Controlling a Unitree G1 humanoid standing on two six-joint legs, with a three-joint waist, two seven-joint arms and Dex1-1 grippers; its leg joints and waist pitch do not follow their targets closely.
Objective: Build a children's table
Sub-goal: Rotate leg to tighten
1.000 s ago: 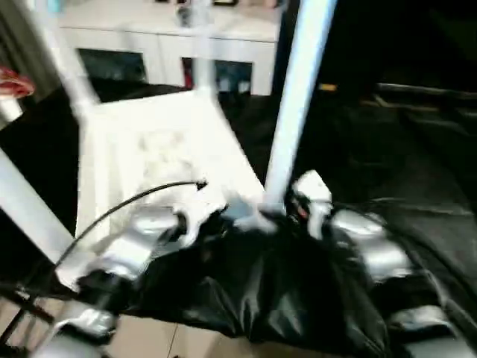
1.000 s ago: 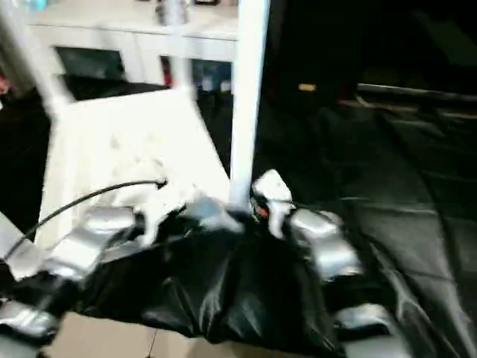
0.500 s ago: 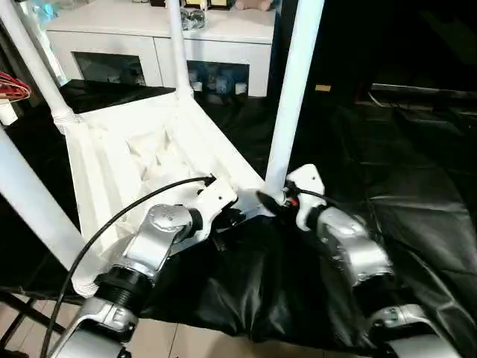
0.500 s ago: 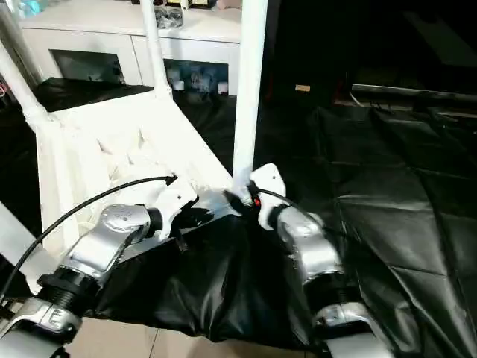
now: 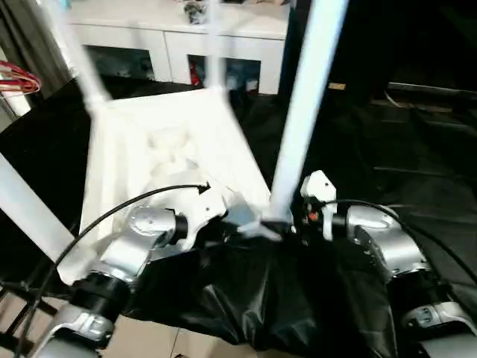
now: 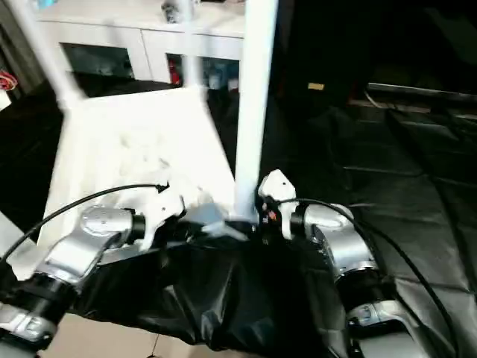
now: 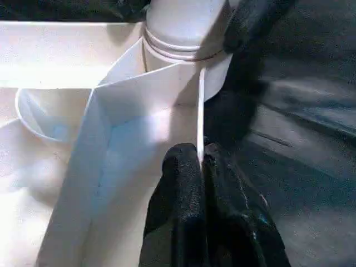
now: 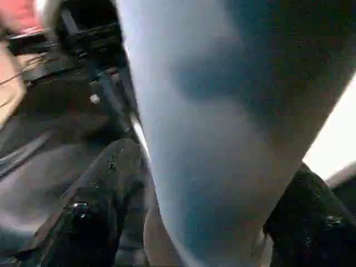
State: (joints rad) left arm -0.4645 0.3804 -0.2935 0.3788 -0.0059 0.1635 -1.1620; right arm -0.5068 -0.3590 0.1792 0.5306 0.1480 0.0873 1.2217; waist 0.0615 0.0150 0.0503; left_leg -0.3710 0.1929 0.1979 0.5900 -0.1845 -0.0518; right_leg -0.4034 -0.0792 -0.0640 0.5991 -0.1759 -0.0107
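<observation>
Inverted white tabletop [image 5: 160, 160] lying on black sheeting [image 5: 417, 171], ribbed underside up, with legs rising from its corner sockets. At left, a near leg [image 5: 26, 212] slants up; beyond it, two far legs stand before a white cabinet [image 5: 179, 45]. Left gripper [image 7: 200, 167], fingers pinched together on a thin upright rib of the tabletop beside a corner socket. Centre, the nearest upright leg [image 5: 302, 123] seated in that socket. Right gripper [image 8: 200, 206], fingers [image 8: 108, 167] spread to either side of this leg's base; contact with the leg cannot be determined.
</observation>
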